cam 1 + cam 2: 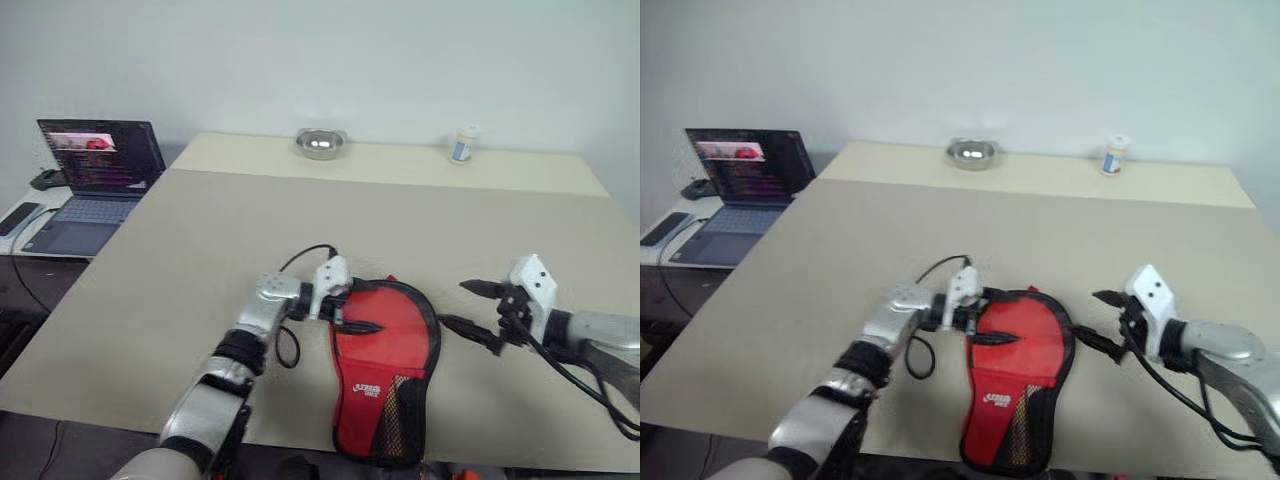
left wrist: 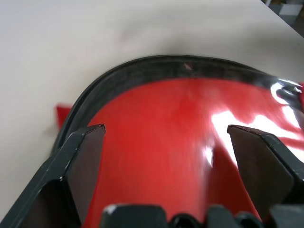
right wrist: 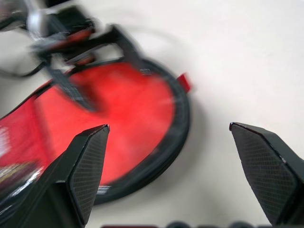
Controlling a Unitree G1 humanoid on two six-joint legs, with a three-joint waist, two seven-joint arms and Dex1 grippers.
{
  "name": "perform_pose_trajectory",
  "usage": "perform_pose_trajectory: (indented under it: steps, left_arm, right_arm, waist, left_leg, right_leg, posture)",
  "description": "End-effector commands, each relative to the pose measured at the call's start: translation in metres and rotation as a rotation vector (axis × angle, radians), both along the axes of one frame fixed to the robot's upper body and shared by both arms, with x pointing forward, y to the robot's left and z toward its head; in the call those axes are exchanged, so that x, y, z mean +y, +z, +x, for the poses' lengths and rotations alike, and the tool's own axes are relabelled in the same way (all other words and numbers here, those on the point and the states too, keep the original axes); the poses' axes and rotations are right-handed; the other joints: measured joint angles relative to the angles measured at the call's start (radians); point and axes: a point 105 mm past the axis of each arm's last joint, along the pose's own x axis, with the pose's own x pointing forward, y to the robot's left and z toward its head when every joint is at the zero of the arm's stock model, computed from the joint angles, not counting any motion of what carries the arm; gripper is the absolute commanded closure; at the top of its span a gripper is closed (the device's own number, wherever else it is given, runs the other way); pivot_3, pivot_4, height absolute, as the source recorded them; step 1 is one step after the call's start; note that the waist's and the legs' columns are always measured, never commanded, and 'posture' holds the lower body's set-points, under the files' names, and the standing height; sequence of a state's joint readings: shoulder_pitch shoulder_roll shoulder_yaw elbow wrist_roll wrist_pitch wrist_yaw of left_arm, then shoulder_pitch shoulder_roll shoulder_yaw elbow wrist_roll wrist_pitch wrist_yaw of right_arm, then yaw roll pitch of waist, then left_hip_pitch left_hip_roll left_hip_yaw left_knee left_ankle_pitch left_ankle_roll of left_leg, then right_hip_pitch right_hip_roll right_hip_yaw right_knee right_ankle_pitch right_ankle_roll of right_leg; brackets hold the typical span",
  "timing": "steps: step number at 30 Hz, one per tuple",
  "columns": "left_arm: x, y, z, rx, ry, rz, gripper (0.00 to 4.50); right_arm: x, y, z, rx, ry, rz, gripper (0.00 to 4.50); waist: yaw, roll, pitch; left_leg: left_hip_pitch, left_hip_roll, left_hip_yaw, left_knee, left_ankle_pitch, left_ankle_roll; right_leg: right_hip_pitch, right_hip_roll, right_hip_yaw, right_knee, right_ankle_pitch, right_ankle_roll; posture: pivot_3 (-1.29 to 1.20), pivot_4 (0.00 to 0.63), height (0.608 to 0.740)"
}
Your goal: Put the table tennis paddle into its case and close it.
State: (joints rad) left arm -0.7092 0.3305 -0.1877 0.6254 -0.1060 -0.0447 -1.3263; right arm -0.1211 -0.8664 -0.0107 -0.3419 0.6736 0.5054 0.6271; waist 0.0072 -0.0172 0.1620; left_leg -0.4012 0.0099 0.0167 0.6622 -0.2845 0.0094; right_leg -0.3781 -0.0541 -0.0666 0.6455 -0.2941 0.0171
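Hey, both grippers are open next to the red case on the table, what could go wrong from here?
1. The case lies with its narrow end over the table's near edge; a nudge from either gripper might slide it off.
2. The left gripper hovers open over the case's round end, and its loose black cable could snag the trim.
3. The right gripper is open beside the case, gripping nothing; closing there would likely miss the case.

The case [image 1: 385, 345] is soft red cloth with a glossy sheen, black trim and black mesh. The bench [image 1: 200, 260] is smooth, matt beige. The bowl [image 1: 320, 143] is shiny metal.
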Motion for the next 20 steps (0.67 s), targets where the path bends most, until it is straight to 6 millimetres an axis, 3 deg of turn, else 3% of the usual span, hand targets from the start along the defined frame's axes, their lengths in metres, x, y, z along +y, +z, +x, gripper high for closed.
perform_pose_trajectory:
  steps: [1,4,9,12,20]
  left_arm:
    - [0.018,0.019,-0.007,-0.014,0.018,-0.022,0.0]
    - [0.04,0.025,-0.016,-0.038,0.069,-0.005,0.0]
    - [0.042,0.032,-0.026,-0.079,0.139,-0.025,0.0]
    - [0.032,0.034,-0.027,-0.097,0.163,-0.04,0.0]
    - [0.026,0.02,-0.024,-0.067,0.249,-0.074,0.0]
  right_arm:
    - [0.002,0.002,0.013,-0.061,0.043,0.031,0.04]
    - [0.005,-0.003,0.023,-0.052,0.088,0.047,0.04]
    - [-0.012,-0.008,0.022,-0.016,0.115,0.025,0.04]
    - [-0.025,-0.008,0.019,-0.009,0.094,0.015,0.04]
    - [-0.035,-0.003,0.005,-0.004,0.055,-0.029,0.04]
  waist:
    - [0.001,0.005,0.005]
    - [0.0,0.006,0.008]
    - [0.017,0.006,0.009]
    - [0.019,0.006,0.009]
    - [0.013,0.007,0.01]
  left_leg:
    - [0.0,0.0,-0.001,0.0,0.0,0.0]
    - [0.0,0.0,-0.001,0.002,0.0,0.0]
    - [0.001,-0.001,-0.002,0.005,0.0,0.001]
    - [0.0,-0.001,-0.002,0.005,0.0,0.001]
    - [0.002,-0.001,-0.002,0.004,0.0,0.0]
  right_leg:
    - [0.0,0.0,0.0,0.001,0.0,0.0]
    - [0.0,0.0,0.0,0.003,0.0,0.0]
    - [0.003,-0.002,0.001,0.003,0.002,0.001]
    - [0.003,-0.002,0.0,0.003,0.002,0.001]
    - [0.003,-0.001,0.0,0.005,0.002,0.001]
  posture:
    - [0.0,0.15,0.74]
    - [0.0,0.15,0.74]
    - [0.0,0.15,0.74]
    - [0.0,0.15,0.74]
    - [0.0,0.15,0.74]
